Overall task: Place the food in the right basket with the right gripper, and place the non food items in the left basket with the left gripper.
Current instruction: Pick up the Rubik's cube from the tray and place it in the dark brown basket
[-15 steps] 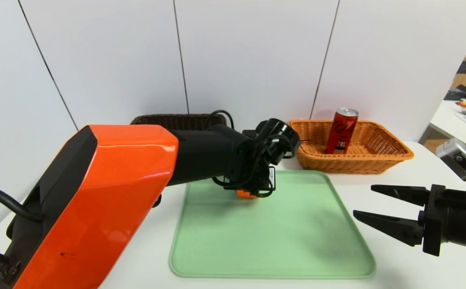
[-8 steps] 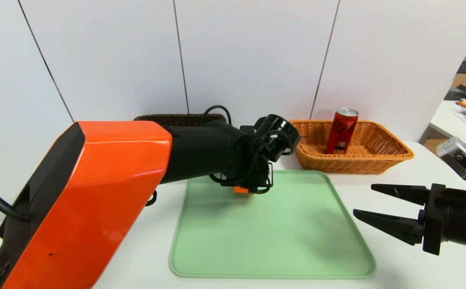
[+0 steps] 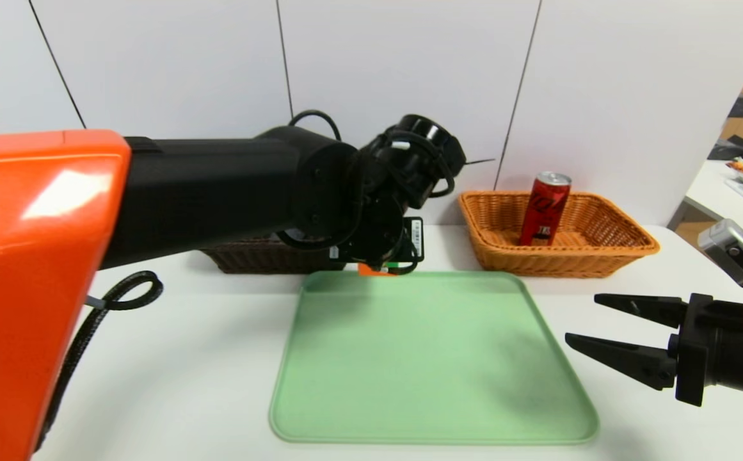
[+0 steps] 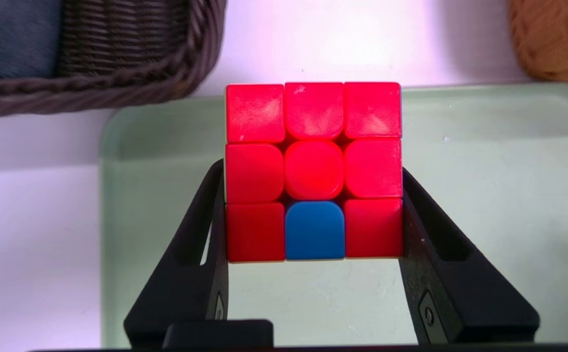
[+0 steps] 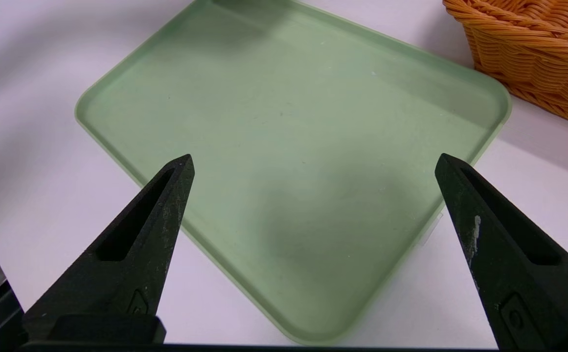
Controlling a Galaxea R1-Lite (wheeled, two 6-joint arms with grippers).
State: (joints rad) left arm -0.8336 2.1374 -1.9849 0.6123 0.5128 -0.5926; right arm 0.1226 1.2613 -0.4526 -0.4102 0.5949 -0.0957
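Left hand (image 4: 314,215) clamped on a puzzle cube (image 4: 313,170), one finger on each side, cube face red with one blue tile. In the head view the left hand (image 3: 381,262) is mostly hidden by its own wrist; only an orange sliver of the cube (image 3: 369,269) shows. Cube is held off the surface above the far edge of the green tray (image 3: 435,358), near the dark brown left basket (image 3: 249,256). Wrist view shows the brown basket rim (image 4: 117,83) just beyond the tray edge (image 4: 112,146), with something grey-blue inside, probably cloth, hard to tell. Right hand (image 3: 601,323) hovers low over the white counter (image 3: 185,358) just off the tray's right side, fingers (image 5: 151,230) spread wide apart, holding nothing. Orange right basket (image 3: 621,246) sits at the far right of the counter with a red drink can (image 3: 544,208) standing upright in it.
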